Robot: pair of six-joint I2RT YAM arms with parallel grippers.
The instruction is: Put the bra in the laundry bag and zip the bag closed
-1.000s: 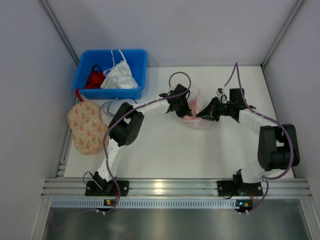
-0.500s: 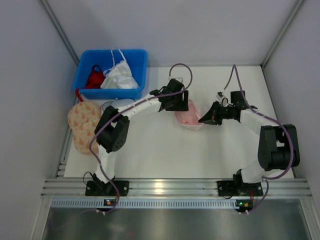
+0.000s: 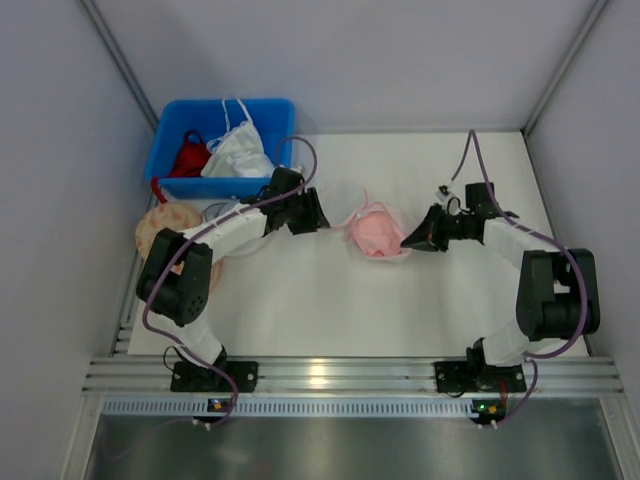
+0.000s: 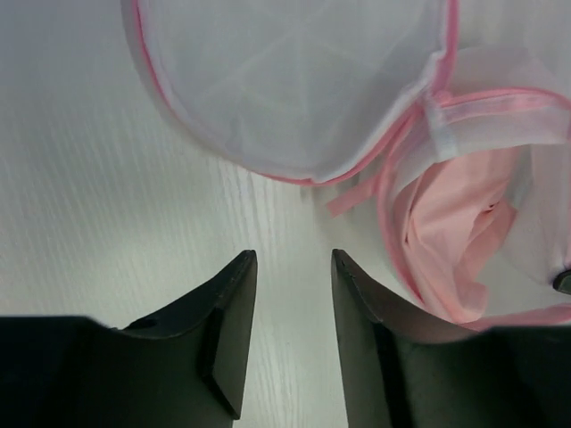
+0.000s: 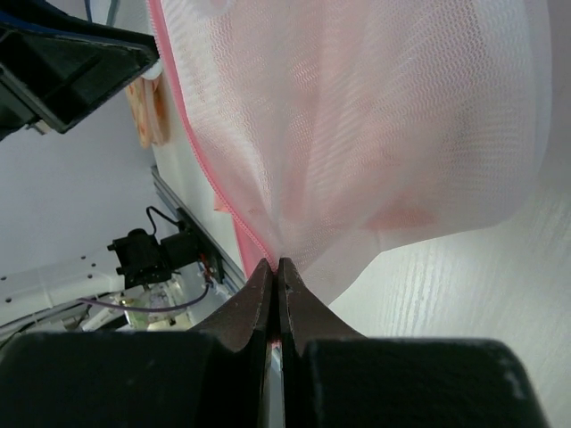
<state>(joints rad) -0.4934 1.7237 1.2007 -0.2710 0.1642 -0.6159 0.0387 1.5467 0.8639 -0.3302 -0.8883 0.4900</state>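
**Bra inside the pouch, zip not yet run**

Nearest the arm bases the table is bare. At mid-table lies the bra (image 3: 375, 232), bunched as a salmon-pink heap inside one half of the laundry bag (image 4: 294, 80). So the loading half of the job looks done.

At the pouch's 3 o'clock the right gripper (image 3: 408, 243) has its jaws pressed together on the mesh edge beside the pink rim. It holds that side up off the table.

At the pouch's 9 o'clock the left gripper (image 4: 293, 267) hovers just short of the bag. Its jaws stand partly apart with only tabletop between them, and it holds nothing.

From the left wrist the second mesh disc lies flopped open at 12 o'clock, beside the pink heap rather than over it. The mouth gapes, so folding the disc over and zipping it shut are judged to be left. A short pink strip sits by the hinge, and the zip slider cannot be made out.

Farther off at 10 o'clock sit a beige patterned pouch (image 3: 158, 228) and a blue bin (image 3: 165, 150).
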